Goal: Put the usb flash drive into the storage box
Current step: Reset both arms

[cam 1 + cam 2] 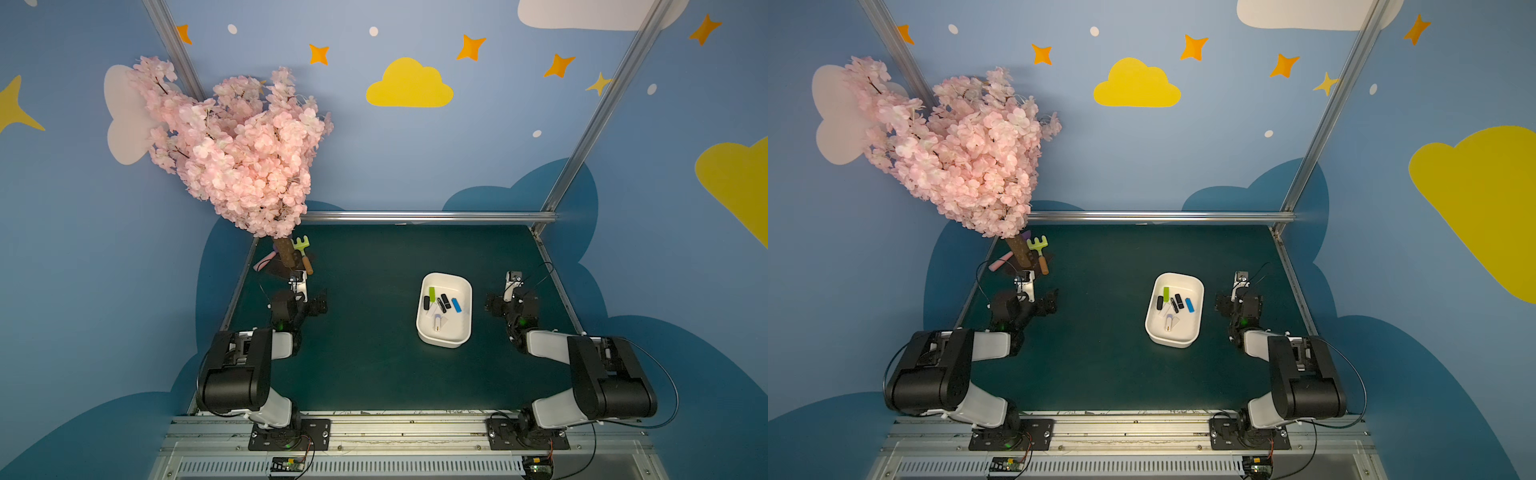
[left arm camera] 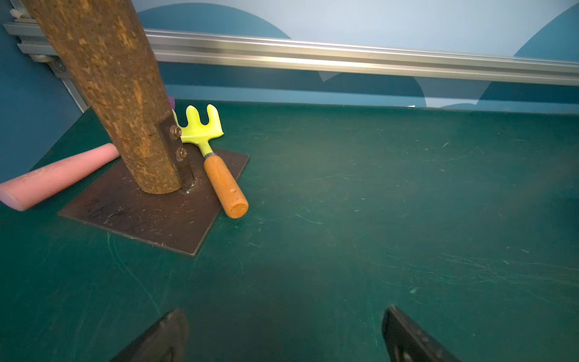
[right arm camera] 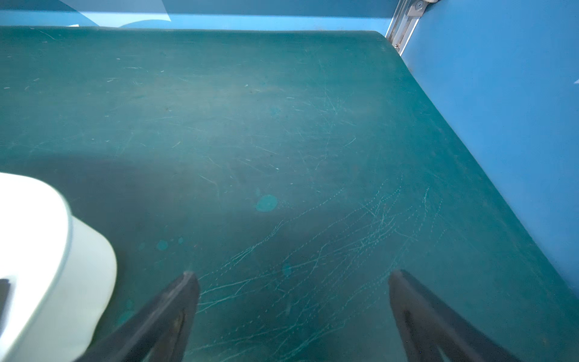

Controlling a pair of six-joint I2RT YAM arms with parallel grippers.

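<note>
The storage box [image 1: 441, 341] [image 1: 1170, 341] is a white tub standing on the green mat, right of centre, in both top views. Several usb flash drives lie inside it, among them a green one [image 1: 432, 293], a blue one [image 1: 456, 305], a black one [image 1: 426, 302] and a white one [image 1: 437, 323]. My right gripper [image 1: 492, 305] [image 3: 292, 273] hovers just right of the box, open and empty; the box's wall [image 3: 47, 250] shows beside one finger. My left gripper [image 1: 319, 303] [image 2: 285, 313] is open over bare mat at the left, far from the box.
A pink blossom tree [image 1: 232, 145] stands at the back left on a brown metal plate [image 2: 141, 216]. A green toy rake [image 2: 219, 163] with a wooden handle and a pink cylinder [image 2: 53, 178] lie against it. An aluminium rail [image 1: 415, 216] borders the back.
</note>
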